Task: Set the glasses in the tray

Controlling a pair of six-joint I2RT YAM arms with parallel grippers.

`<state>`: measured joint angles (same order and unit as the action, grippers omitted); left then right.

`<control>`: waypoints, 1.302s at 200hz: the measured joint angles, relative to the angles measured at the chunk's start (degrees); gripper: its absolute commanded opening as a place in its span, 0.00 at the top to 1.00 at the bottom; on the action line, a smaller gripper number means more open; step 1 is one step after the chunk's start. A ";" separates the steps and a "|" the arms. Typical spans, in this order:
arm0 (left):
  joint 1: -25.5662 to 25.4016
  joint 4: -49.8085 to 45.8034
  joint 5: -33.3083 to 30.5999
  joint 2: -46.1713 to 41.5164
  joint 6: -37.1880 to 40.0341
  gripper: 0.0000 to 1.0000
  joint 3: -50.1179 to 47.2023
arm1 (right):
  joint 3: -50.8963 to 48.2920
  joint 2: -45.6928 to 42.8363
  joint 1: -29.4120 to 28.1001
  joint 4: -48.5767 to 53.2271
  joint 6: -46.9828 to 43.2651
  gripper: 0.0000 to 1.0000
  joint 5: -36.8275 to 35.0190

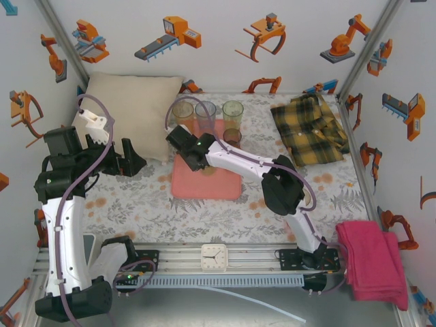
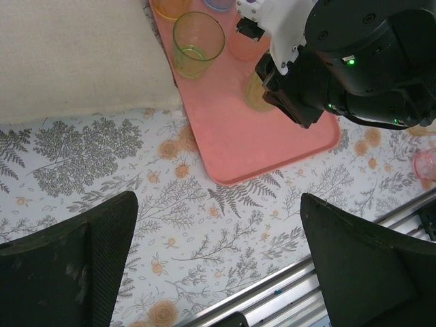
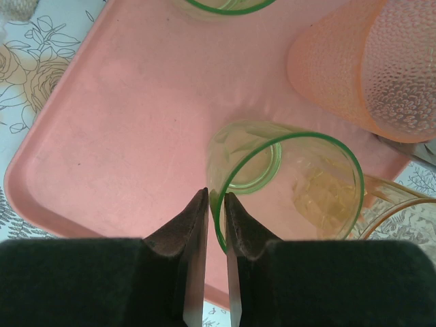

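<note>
Pinching a green rim over the salmon tray

The right end effector (image 3: 216,199) is clenched on the green glass (image 3: 306,197). Its two dark fingers straddle the near rim, one inside the wall and one outside, with the thin wall caught between them. The glass is over the tray (image 3: 122,122), toward its middle. Its base looks to meet the pink surface, though I cannot tell for sure that it rests there. Just beyond it stands an orange dimpled glass (image 3: 368,68). An amber glass (image 3: 392,204) is just to its right by the tray's edge.

The left end effector (image 2: 218,204) hangs released, its fingers spread wide over the flowered desk (image 2: 204,231), apart from the tray's near corner.

The right wrist view gives the pinch itself, close up. From above, the right arm's wrist lies across that spot. The top view adds the wider layout:
- three tall glasses (image 1: 206,112) in a row at the tray's far end
- a cream pillow (image 1: 129,112) to their left
- a yellow plaid shirt (image 1: 310,129) to their right
- a magenta cloth (image 1: 371,262) at the near right corner

The left wrist view adds a pink glass (image 2: 427,163) standing on the desk, off the tray.
</note>
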<state>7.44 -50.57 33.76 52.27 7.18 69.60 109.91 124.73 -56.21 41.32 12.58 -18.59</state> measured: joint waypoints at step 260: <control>0.92 0.24 0.76 -0.61 -0.55 0.04 -0.13 | 0.00 -0.04 0.92 -0.02 -0.02 0.63 -0.35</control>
<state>8.36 -50.33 34.52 51.66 6.63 69.47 109.91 124.68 -55.29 41.30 12.56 -18.94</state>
